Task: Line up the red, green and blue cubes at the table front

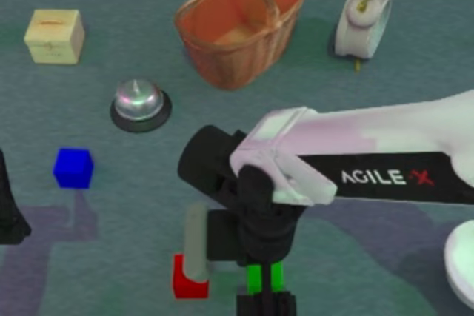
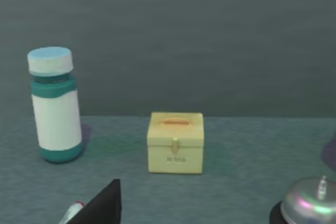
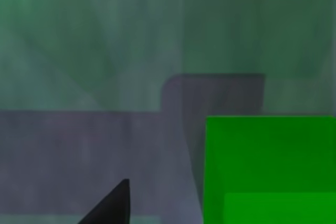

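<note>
The green cube (image 1: pixel 263 277) sits at the table (image 1: pixel 111 271) front, a little right of the red cube (image 1: pixel 189 279). My right gripper (image 1: pixel 264 292) hangs low over the green cube, straddling it. In the right wrist view one dark fingertip (image 3: pixel 115 203) stands well apart from the green cube (image 3: pixel 268 166), so the gripper is open. The blue cube (image 1: pixel 73 167) lies farther back at the left. My left gripper (image 1: pixel 9 220) stays parked at the left edge, away from all cubes, with one finger (image 2: pixel 102 205) showing wide of centre.
At the back stand a cream box (image 1: pixel 54 36), a wicker basket (image 1: pixel 241 24) and a white clock (image 1: pixel 363 24). A silver bell (image 1: pixel 139 103) is behind the blue cube. A white and teal bottle (image 2: pixel 54 106) stands left of the cream box (image 2: pixel 175 142).
</note>
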{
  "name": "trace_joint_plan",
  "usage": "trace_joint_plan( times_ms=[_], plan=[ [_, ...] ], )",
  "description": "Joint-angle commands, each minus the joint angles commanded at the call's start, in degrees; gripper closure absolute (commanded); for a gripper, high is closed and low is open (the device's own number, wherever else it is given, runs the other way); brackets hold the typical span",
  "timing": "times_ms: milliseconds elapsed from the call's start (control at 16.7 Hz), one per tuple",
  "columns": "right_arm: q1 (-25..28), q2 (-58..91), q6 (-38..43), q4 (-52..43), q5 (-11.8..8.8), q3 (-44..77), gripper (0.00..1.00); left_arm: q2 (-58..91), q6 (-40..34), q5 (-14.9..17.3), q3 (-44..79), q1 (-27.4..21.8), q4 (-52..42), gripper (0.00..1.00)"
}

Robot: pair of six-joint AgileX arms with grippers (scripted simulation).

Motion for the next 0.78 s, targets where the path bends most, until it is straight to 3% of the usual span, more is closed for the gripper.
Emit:
trace_joint_plan(
  times_ms=[300,780],
  plan=[
    [0.01,-0.36,-0.04,-1.0,-0.02,0.84,0.0,0.0,0.0,0.0,0.0,0.0,0.0,0.0],
    [0.31,-5.68,-0.27,-14.24,-0.04,8.6,0.0,0.0,0.0,0.0,0.0,0.0,0.0,0.0]
  ],
)
